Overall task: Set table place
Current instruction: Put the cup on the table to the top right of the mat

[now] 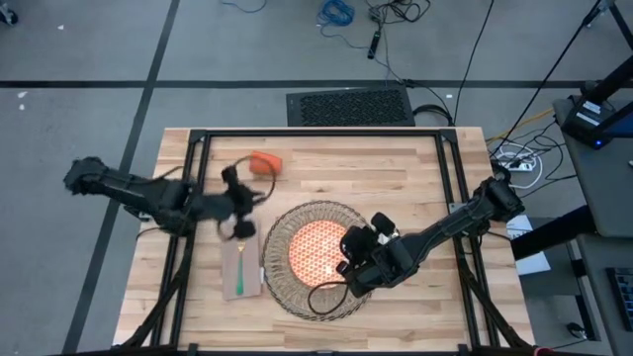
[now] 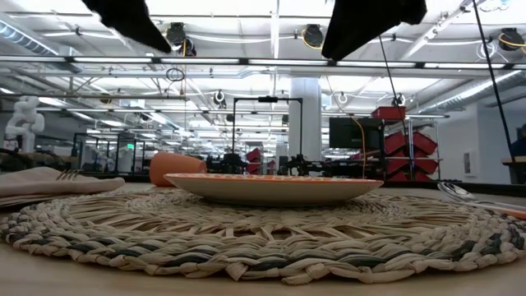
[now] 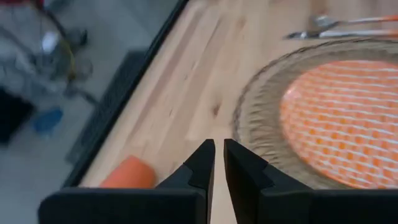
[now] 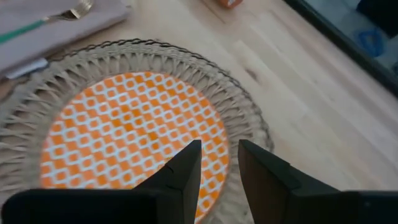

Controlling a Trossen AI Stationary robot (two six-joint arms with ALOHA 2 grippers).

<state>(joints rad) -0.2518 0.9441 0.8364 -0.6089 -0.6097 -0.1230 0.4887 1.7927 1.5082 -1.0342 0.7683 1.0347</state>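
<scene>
While the left pincer point(image 1: 240, 201) hangs closed between cup point(image 1: 265, 161) and napkin point(image 1: 240, 267), right pincer point(image 1: 358, 249) slightly parted, empty, over plate point(image 1: 315, 247).

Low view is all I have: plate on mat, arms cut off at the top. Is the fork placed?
Observer: Yes. The fork lies on the napkin, beside the mat.
Operator: Right end effector?
Observer: The right end effector hovers over the plate, open and empty.
Operator: Left one?
Observer: The left end effector is shut and empty, near the cup, which lies on its side.
</scene>
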